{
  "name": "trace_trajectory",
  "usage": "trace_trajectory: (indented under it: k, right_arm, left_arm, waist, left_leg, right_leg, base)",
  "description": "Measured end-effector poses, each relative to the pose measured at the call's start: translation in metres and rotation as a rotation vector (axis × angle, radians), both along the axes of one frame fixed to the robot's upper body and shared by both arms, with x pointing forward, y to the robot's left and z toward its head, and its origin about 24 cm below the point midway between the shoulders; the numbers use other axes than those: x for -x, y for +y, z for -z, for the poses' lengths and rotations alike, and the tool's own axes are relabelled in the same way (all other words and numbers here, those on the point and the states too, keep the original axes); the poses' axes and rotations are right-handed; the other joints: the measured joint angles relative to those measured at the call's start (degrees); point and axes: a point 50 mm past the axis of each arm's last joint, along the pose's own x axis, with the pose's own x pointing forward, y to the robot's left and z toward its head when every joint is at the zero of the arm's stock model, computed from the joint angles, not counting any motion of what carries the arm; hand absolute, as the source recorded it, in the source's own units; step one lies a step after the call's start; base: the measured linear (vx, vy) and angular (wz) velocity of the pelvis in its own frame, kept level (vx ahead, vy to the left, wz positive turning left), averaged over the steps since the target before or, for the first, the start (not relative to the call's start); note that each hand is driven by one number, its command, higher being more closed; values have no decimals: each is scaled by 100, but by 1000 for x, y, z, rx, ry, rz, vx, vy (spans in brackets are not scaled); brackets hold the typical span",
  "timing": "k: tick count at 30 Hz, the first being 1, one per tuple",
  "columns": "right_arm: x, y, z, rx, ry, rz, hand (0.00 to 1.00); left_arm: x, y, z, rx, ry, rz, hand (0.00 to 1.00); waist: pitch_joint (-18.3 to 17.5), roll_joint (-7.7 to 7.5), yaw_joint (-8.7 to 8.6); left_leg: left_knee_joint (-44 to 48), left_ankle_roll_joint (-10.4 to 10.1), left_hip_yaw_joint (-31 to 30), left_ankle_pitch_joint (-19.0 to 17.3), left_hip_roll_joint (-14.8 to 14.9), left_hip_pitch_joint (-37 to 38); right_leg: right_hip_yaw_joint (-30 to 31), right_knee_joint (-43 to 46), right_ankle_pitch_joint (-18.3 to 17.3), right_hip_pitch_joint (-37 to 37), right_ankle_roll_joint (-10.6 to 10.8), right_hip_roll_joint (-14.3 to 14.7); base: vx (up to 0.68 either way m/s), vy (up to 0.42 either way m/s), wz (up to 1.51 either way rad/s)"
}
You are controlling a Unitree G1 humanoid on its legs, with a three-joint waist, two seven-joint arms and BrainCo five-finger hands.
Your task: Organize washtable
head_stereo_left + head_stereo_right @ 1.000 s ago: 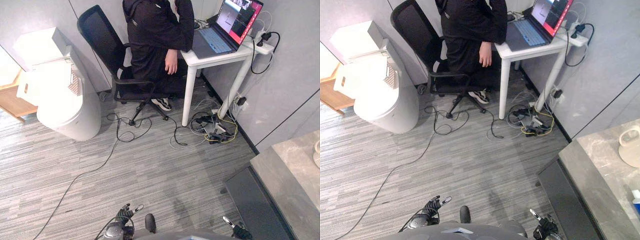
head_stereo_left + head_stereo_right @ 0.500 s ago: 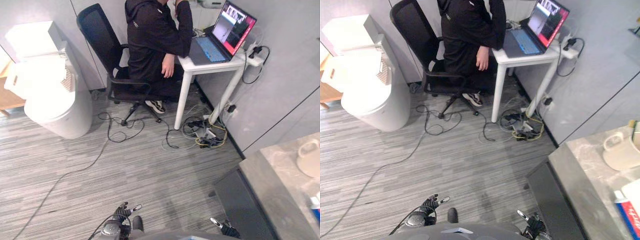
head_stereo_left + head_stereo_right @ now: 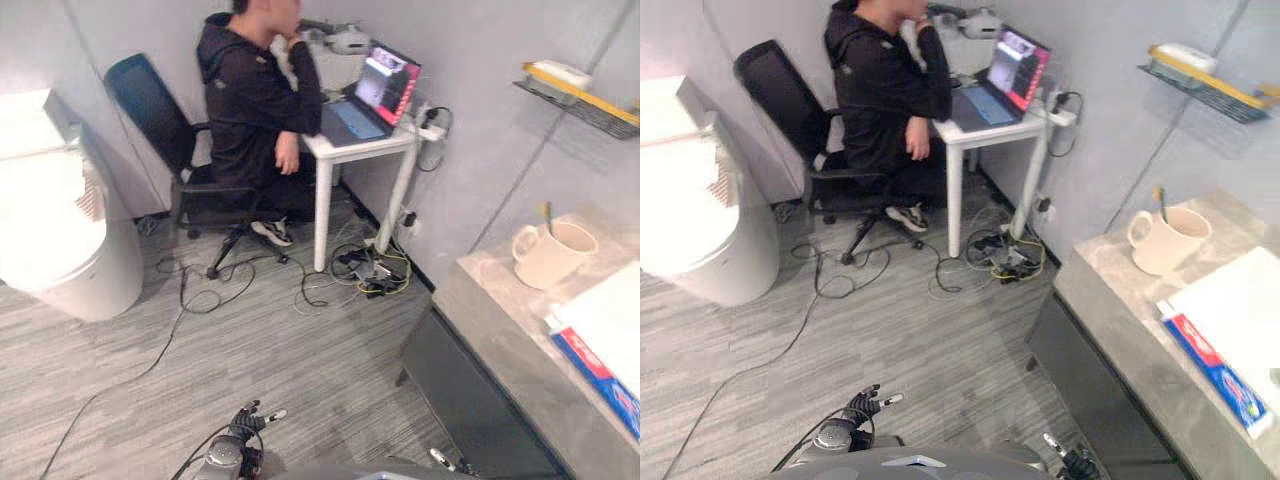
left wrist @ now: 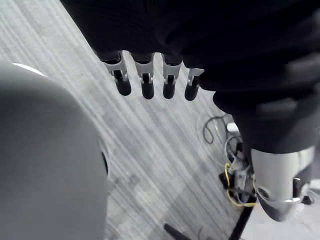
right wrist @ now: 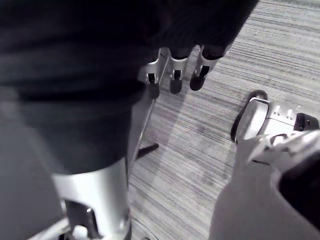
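The left hand (image 4: 144, 80) is held released, its fingers straight in a row over the grey striped floor (image 3: 900, 330), well to the left of the grey stone table (image 3: 1110, 300). Farthest to the left of that table a white rounded toilet (image 3: 690, 220) is seen; nearer the table a black office chair (image 3: 775, 95) is occupied by a person in black clothes (image 3: 885, 90), who is turned toward a small white table (image 3: 985, 118); an open laptop (image 3: 1008, 72) is carried on the small white table, and a tangle of cables (image 3: 1005, 255) is spread on the floor beneath it, between it and the grey stone table. The right hand (image 5: 175, 75) is also released, its fingers straight and apart from the thumb; it is held over the floor, near the dark side panel of the grey stone table. On the far end of the grey stone table a cream mug (image 3: 1165, 240) is stood upright, and a toothbrush (image 3: 1160, 198) is propped inside it; nearer along the table top a red-and-blue toothpaste pack (image 3: 1215, 365) is laid flat, just beside the edge of a white flat slab (image 3: 1240, 295) by which the right part of the table is covered; what that slab is cannot be told. Above the table a wall shelf (image 3: 1210, 80) with a yellow front edge is fixed, and a white object (image 3: 1185, 52) is kept on it.
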Motion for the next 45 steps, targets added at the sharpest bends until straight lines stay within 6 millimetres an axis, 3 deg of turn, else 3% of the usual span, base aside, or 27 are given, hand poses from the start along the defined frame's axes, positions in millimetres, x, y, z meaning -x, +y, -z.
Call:
trace_trajectory:
  k: [2, 3, 4, 5, 6, 7, 10, 12, 14, 15, 17, 18, 19, 20, 21, 22, 23, 25, 28, 31, 40, 42, 43, 44, 45]
  right_arm:
    - [-8, -3, -1, 10, -17, -4, 0]
    - [-12, -3, -2, 16, -24, -6, 0]
    - [-14, -6, -3, 26, -25, -9, 0]
    - [-16, -7, -3, 32, -23, -16, 0]
    - [-14, -6, -3, 29, -16, -27, 0]
    - [-10, -3, -1, 25, 1, -46, 0]
    - [-5, 0, 1, 9, 32, -40, 0]
    - [-7, 2, 2, -6, 16, 0, 0]
    - [-13, 3, 1, -11, 0, 9, 0]
    - [-18, 2, 0, -10, -12, 12, 0]
    - [-24, -1, -1, -1, -26, 14, 0]
    - [-30, -2, -3, 3, -43, 10, 0]
    - [-41, -2, -5, 7, -73, -1, 0]
    - [-44, -2, -6, 9, -83, -6, 0]
    - [-50, -1, -8, 13, -102, -13, 0]
    - [-52, -4, -9, 24, -115, -17, 0]
    - [-48, -9, -10, 43, -103, -15, 0]
    - [-37, -15, -9, 59, -77, -12, 0]
    - [-40, -19, -10, 66, -78, 0, 0]
    - [-19, -22, -5, 52, -27, 91, 0]
    - [-23, -19, -6, 43, -49, 78, 0]
    - [-23, -13, -4, 25, -49, 51, 0]
    - [-22, -10, -3, 18, -42, 32, 0]
    - [-21, -9, -3, 18, -40, 28, 0]
    - [-20, -13, -4, 28, -38, 27, 0]
  left_arm:
    - [2, 1, 0, 12, -3, -33, 0]
    - [4, 3, 0, 17, -5, -67, 0]
    - [7, 3, 1, 26, -6, -107, 0]
    - [6, 5, 0, 29, -15, -132, 0]
    - [9, 6, 0, 31, -13, -161, 0]
    - [10, 11, 0, 25, -19, -190, 0]
    - [12, 20, -1, -9, -13, -178, 0]
    - [13, 28, -3, -53, 4, -95, 0]
    - [11, 29, -3, -67, 5, -48, 0]
    - [10, 31, -4, -81, 4, -31, 0]
    - [4, 27, -5, -78, -9, -8, 0]
    - [2, 24, -5, -73, -13, -5, 0]
    - [1, 21, -5, -69, -18, -12, 0]
    - [0, 20, -5, -66, -20, -19, 0]
    - [-1, 17, -5, -59, -26, -32, 0]
    - [-1, 18, -5, -60, -28, -43, 0]
    - [-6, 14, -6, -49, -44, -42, 0]
    - [-16, 9, -8, -34, -74, -44, 0]
    - [-20, 0, -9, -4, -88, -47, 0]
    - [-12, -4, -4, 12, -52, -51, 0]
    - [-20, -14, -6, 50, -70, -38, 0]
    - [-21, -14, -6, 49, -73, -36, 0]
    - [-20, -14, -6, 50, -70, -38, 0]
    - [-20, -13, -6, 50, -70, -42, 0]
    - [-17, -19, -5, 68, -67, -53, 0]
  waist:
    - [-22, 7, 0]
    - [-35, 42, 28]
    - [-52, 145, 89]
    - [-57, 148, 114]
    - [-65, 61, 127]
    - [-64, -39, 118]
    - [-135, -110, 108]
    - [-230, -186, -31]
    - [-303, -288, -27]
    - [-316, -308, -35]
    - [-298, -288, -38]
    - [-261, -166, -20]
    - [-150, -15, -9]
    - [-104, 31, -6]
    - [-10, 96, -13]
    - [21, 69, -36]
    - [26, 60, -41]
    - [3, -55, -22]
    - [12, 114, -41]
    - [16, 86, -22]
    - [3, 137, -12]
    - [18, 90, -5]
    - [19, 12, -4]
    - [42, 25, -9]
    - [139, 188, 5]
  left_leg:
    - [505, 53, -928, -117, -198, -295]
    - [536, -29, -1504, -322, -384, -352]
    - [247, -179, -2047, -752, -551, -226]
    - [292, -116, -1995, -837, -641, -218]
    - [277, -60, -1993, -907, -827, -203]
    - [305, 19, -1965, -950, -1014, -234]
    - [298, 124, -1467, -1008, -1010, -231]
    - [116, 259, -1149, -965, -1077, -240]
    - [-189, 419, -809, -867, -1221, -303]
    - [-295, 464, -645, -838, -1263, -337]
    - [-408, 510, -437, -789, -1286, -346]
    - [-474, 525, -324, -777, -1223, -266]
    - [-620, 572, -161, -658, -1065, -126]
    - [-712, 611, 19, -580, -972, -22]
    - [-902, 565, 402, -511, -841, 228]
    - [-1005, 517, 620, -474, -820, 392]
    - [-1103, 502, 841, -466, -822, 561]
    - [-1280, 406, 1021, -490, -972, 779]
    - [-1801, 335, 1002, -294, -908, 831]
    - [-2100, 234, 956, -233, -760, 1201]
    - [-2174, 189, 974, -246, -721, 1740]
    - [-1495, 150, 979, -271, -709, 1531]
    - [-528, 118, 909, -296, -610, 1204]
    - [75, 115, 833, -298, -530, 994]
    - [1197, 95, 630, -220, -266, 589]
  right_leg:
    - [514, 370, -87, -359, 89, 156]
    - [935, 515, -113, -604, 151, 254]
    - [1372, 545, -81, -775, 312, 370]
    - [1593, 542, -73, -797, 368, 370]
    - [1871, 445, -51, -809, 374, 306]
    - [2098, 278, 84, -856, 535, 155]
    - [2382, -287, 448, -864, 504, -118]
    - [2485, -912, 683, -924, 33, -445]
    - [2619, -1107, 793, -1184, -351, -658]
    - [2608, -1142, 867, -1335, -386, -731]
    - [2293, -1176, 1360, -1559, -133, -757]
    - [1892, -1221, 1823, -1698, 4, -655]
    - [1397, -1215, 2272, -1764, -11, -445]
    - [1068, -1182, 2409, -1787, -65, -345]
    - [210, -697, 2191, -1905, -270, -220]
    - [-527, 21, 1682, -2102, -402, -199]
    - [-1378, 758, 1173, -2233, -411, -337]
    - [-2159, 489, 936, -2097, -149, -553]
    - [-2232, -619, 1193, -1853, -197, -366]
    - [-2322, -1286, 1528, -1308, -211, -158]
    - [-1887, -1574, 1613, -815, -300, 49]
    - [-1797, -1345, 1442, -833, -281, -12]
    - [-1770, -1075, 1241, -832, -282, -111]
    - [-1767, -931, 1133, -818, -276, -134]
    - [-1781, -632, 918, -766, -286, -56]
  base:
    - [-19, 173, -154]
    - [10, 255, -186]
    - [36, 280, -187]
    - [48, 265, -154]
    - [7, 259, -118]
    - [-15, 321, -123]
    - [-19, 216, -83]
    - [-8, 186, -64]
    - [-9, 137, -69]
    - [1, 98, -83]
    - [35, 62, -84]
    - [61, 57, -133]
    - [59, 34, -148]
    - [77, -58, -157]
    - [98, -119, -127]
    - [119, -143, -125]
    - [93, -87, -88]
    - [126, -118, -81]
    - [125, -86, -62]
    - [181, -78, -33]
    - [145, 13, -31]
    - [42, -2, -11]
    - [0, 0, 0]
    - [-18, -22, -8]
    - [-41, -11, -31]
